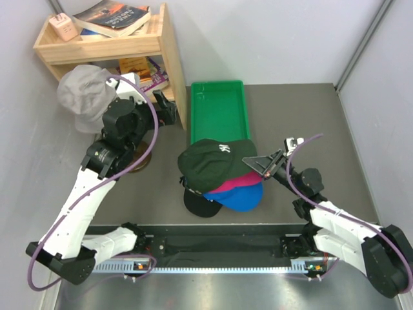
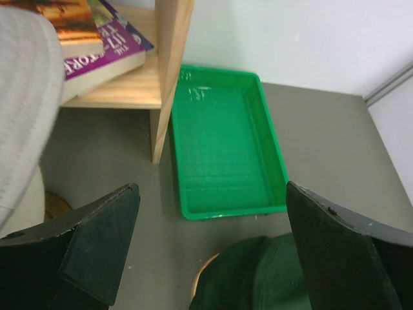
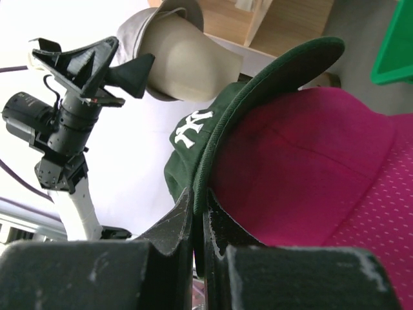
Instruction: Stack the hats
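Observation:
A pile of hats sits mid-table. The dark green cap (image 1: 211, 161) with white lettering lies on top, over a magenta cap (image 1: 237, 183), a bright blue cap (image 1: 248, 197) and a black cap (image 1: 200, 204). My right gripper (image 1: 249, 161) is shut on the green cap's brim edge (image 3: 213, 165), with the magenta cap (image 3: 310, 168) right beside its fingers (image 3: 173, 226). My left gripper (image 2: 213, 245) hangs open and empty, high above the table by the shelf. The green cap (image 2: 258, 278) lies below it and apart from it. A pale grey bucket hat (image 1: 82, 90) rests on a mannequin head at the far left.
An empty green tray (image 1: 192, 113) lies behind the pile. A wooden shelf (image 1: 171, 58) with books (image 1: 113, 16) stands at the back left, close to my left gripper (image 1: 164, 106). Grey walls close in both sides.

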`<state>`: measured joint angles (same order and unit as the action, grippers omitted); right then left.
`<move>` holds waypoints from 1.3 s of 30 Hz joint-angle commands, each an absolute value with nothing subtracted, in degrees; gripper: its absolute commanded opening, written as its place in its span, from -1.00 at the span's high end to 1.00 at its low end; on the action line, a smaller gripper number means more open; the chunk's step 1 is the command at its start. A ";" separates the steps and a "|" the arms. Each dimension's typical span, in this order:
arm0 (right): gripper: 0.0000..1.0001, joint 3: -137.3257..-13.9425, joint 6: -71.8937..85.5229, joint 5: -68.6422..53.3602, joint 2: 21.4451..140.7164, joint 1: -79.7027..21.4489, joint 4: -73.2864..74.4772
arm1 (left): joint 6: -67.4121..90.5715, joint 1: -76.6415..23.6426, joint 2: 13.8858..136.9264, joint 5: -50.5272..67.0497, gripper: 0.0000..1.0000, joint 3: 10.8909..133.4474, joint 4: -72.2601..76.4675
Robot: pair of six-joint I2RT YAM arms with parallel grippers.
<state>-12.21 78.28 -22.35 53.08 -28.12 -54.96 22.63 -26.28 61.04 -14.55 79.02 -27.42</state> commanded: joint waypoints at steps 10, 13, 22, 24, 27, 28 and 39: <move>1.00 -8.35 82.88 -25.92 57.48 -24.87 -62.41 | 21.71 -26.19 58.45 -3.17 -0.93 72.25 -28.56; 1.00 -9.22 81.66 -27.33 55.64 -24.08 -57.67 | 21.97 -26.19 58.01 -0.80 -0.90 70.41 -29.26; 1.00 -14.68 72.43 -29.88 48.61 -23.73 -34.29 | 22.76 -27.59 55.20 5.62 -0.88 62.24 -28.83; 1.00 -14.68 71.29 -29.71 46.77 -23.64 -31.39 | 23.20 -28.30 54.84 5.19 -0.88 60.74 -28.30; 1.00 -14.50 69.52 -28.57 44.31 -23.73 -25.33 | 23.73 -28.91 54.23 4.13 -0.88 58.01 -27.95; 1.00 -14.41 68.65 -27.87 43.77 -23.64 -22.27 | 23.82 -29.00 53.71 3.61 -0.88 57.57 -28.04; 1.00 -10.82 66.00 -23.73 42.36 -23.64 -16.09 | 24.08 -29.44 51.94 2.37 -0.88 53.70 -26.46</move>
